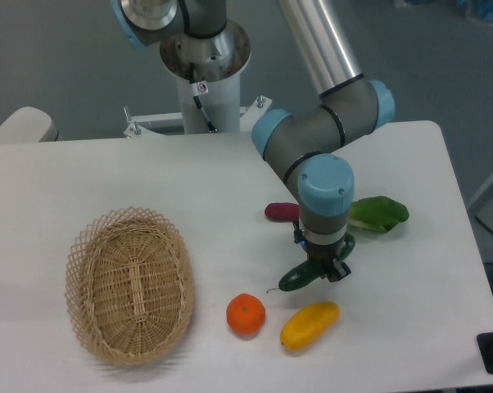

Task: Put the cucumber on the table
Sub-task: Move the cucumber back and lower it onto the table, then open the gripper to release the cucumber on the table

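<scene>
The dark green glossy cucumber point(300, 277) is at an angle under my gripper point(327, 268), its lower end with a thin stem pointing left toward the orange, its upper end showing right of the wrist. The gripper points straight down over the cucumber's middle and its fingers sit around it, some way above the white table point(410, 295). The wrist hides the fingertips, so I cannot tell whether the jaws grip the cucumber or stand open.
A yellow mango point(309, 325) lies just below the cucumber, an orange point(246, 314) to its left. A purple-red sweet potato point(281, 212) and a leafy bok choy point(379, 214) lie behind the gripper. An empty wicker basket point(129, 282) stands at the left.
</scene>
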Robot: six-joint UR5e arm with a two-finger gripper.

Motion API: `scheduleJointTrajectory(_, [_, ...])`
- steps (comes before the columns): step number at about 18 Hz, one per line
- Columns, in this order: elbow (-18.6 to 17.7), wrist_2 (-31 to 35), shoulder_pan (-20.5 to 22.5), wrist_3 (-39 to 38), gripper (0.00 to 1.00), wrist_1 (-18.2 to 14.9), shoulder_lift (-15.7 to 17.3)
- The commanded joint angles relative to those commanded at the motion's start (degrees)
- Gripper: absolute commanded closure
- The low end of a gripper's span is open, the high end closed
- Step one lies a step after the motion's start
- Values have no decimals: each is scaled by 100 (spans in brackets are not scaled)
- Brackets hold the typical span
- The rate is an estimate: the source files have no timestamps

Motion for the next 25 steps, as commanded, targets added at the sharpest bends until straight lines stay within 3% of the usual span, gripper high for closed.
scheduleJointTrajectory(6, [-273, -18, 0, -183, 64, 185, -9])
scheduleJointTrajectory(17, [-265, -18, -9, -316, 60, 202, -62])
scheduleJointTrajectory(18, [-239, -18, -9, -316, 50, 202, -62])
scheduleJointTrajectory(19, [-204, -18, -9, -333, 31, 202, -62])
scheduleJointTrajectory(20, [-177, -18, -9, -377, 3, 211, -62])
scheduleJointTrajectory(25, [42, -26, -35, -1212, 0, 299, 26])
